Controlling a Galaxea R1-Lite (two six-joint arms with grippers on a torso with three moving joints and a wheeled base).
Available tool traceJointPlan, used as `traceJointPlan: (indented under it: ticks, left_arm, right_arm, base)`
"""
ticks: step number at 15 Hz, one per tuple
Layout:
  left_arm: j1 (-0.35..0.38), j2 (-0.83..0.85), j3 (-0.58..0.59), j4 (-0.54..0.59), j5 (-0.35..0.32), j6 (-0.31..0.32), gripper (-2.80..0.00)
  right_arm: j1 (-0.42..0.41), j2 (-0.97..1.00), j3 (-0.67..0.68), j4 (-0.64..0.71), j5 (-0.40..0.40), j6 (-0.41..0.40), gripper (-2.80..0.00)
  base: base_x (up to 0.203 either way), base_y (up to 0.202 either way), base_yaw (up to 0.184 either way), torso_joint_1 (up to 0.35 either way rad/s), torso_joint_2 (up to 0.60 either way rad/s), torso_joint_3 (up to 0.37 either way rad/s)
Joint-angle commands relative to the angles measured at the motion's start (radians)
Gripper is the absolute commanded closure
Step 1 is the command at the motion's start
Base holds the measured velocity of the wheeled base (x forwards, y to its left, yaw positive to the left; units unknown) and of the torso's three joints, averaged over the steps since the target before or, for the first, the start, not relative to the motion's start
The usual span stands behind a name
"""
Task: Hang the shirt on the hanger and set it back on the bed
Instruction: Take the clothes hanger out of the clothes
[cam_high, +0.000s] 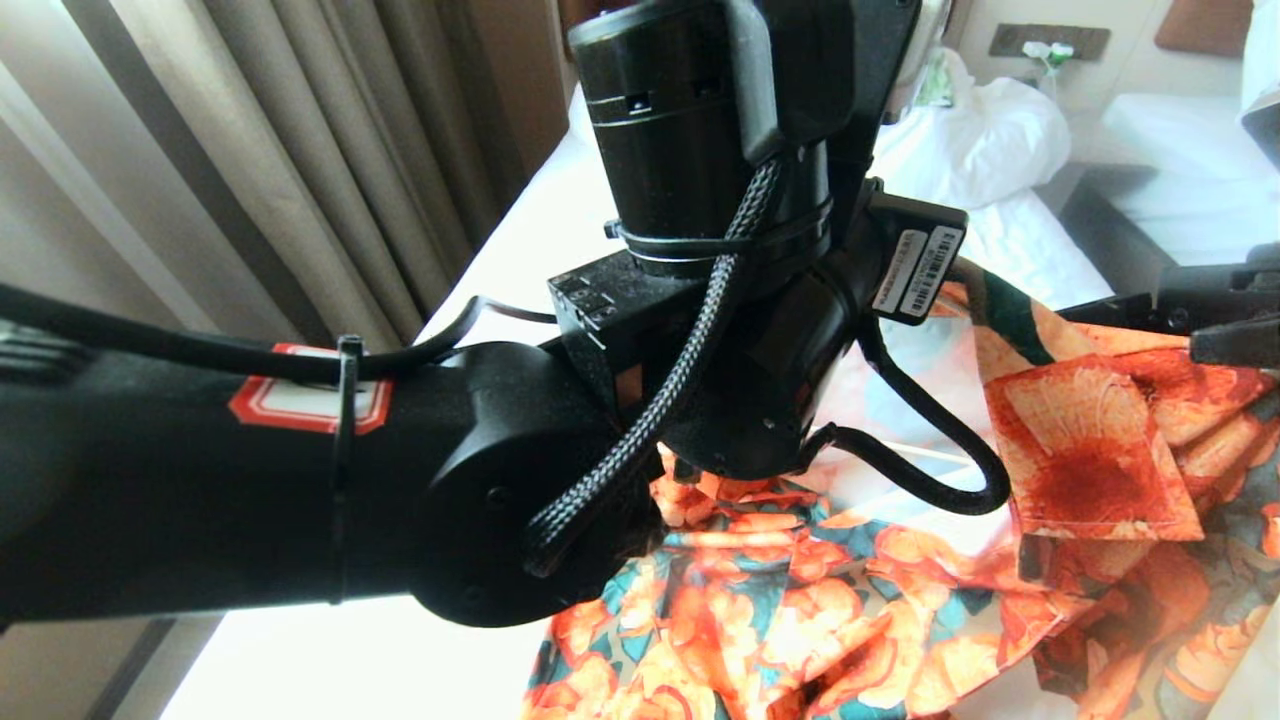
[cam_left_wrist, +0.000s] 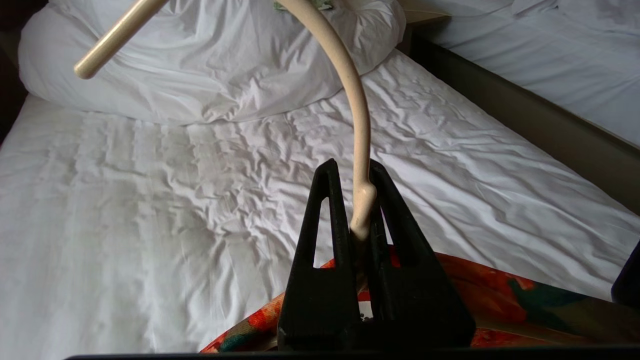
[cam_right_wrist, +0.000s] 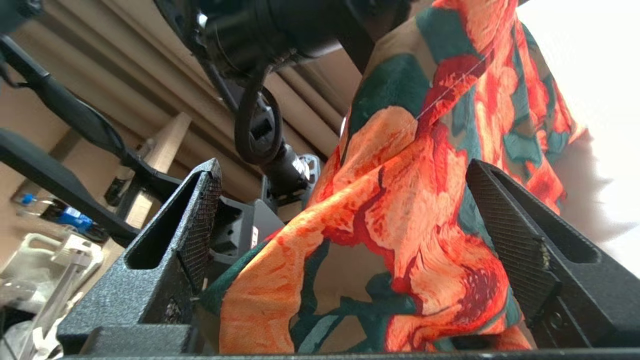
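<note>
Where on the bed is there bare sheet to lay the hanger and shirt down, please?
In the left wrist view, the bed has open wrinkled sheet between the bunched duvet and the shirt. Crowded: around the left gripper, shut on the hanger, and the open right gripper with shirt fabric between its fingers.

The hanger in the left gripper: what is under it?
Below the hanger, held by its neck in the left gripper, the shirt hangs above the bed. The hanger's shoulders are hidden by gripper and fabric.
</note>
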Motion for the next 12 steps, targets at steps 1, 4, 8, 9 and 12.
traceJointPlan:
  ticks: [1,4,8,9,12]
  left_arm:
    - [-0.001,0.002,-0.003,-0.003,0.003,0.002,0.0]
    - [-0.003,-0.001,0.004,-0.004,0.005,0.001,0.0]
    - [-0.003,0.002,0.027,-0.035,0.005,-0.001,0.0]
    - [-0.004,0.002,0.027,-0.035,0.005,-0.001,0.0]
    - [-0.018,0.006,0.024,-0.036,0.005,-0.008,0.0]
  right_arm:
    - [0.002,0.007,-0.001,-0.012,0.012,0.004,-2.8]
    - [-0.002,0.021,-0.028,-0.024,0.017,0.043,-2.8]
    - [-0.003,0.025,-0.061,-0.024,0.024,0.077,-2.8]
    - [-0.003,0.032,-0.084,-0.024,0.024,0.084,-2.8]
    - [-0.002,0.053,-0.163,-0.024,0.024,0.139,-2.8]
  base:
    - [0.0,0.0,0.0,0.0,0.0,0.0]
    - [0.0,0.0,0.0,0.0,0.0,0.0]
    - [0.0,0.0,0.0,0.0,0.0,0.0]
    - [0.0,0.0,0.0,0.0,0.0,0.0]
    - [0.0,0.0,0.0,0.0,0.0,0.0]
